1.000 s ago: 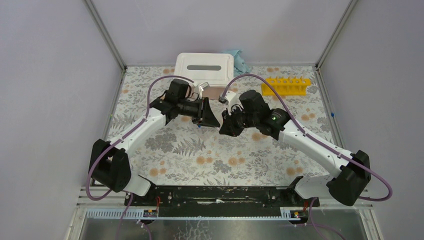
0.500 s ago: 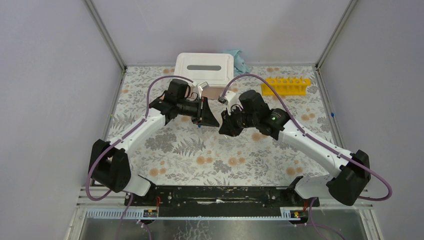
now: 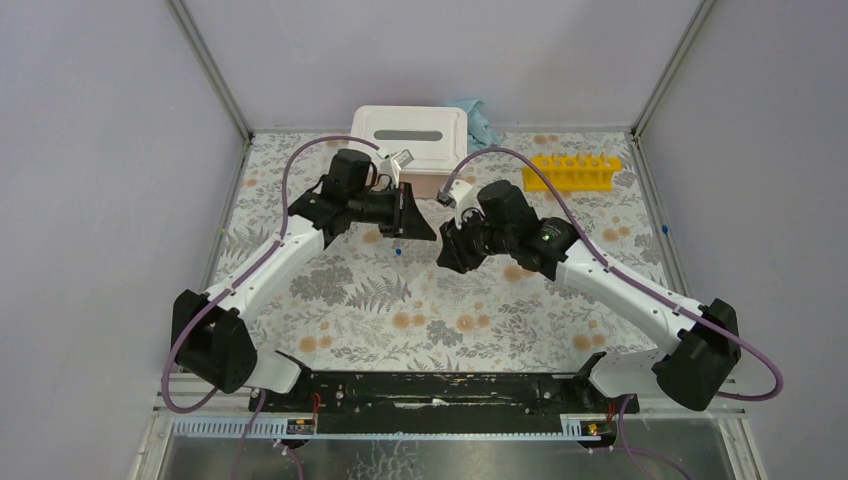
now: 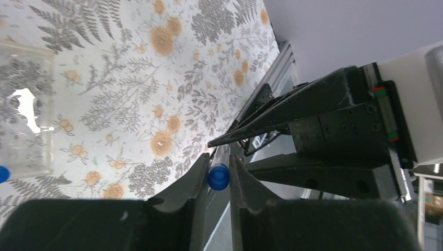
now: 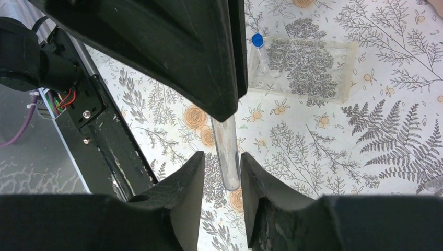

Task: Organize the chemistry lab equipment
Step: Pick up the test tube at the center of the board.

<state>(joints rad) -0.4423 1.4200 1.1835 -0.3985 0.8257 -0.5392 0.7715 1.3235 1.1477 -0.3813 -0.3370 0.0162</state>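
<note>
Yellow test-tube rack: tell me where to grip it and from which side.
Take the yellow test-tube rack at mid-length, across its narrow width, coming down from above. It is long and lies crosswise with its holes up, so a centred pinch should keep it level.

2x tubes point(image 5: 228, 157), 2x racks point(image 3: 573, 172), 1x box point(image 3: 408, 135).
</note>
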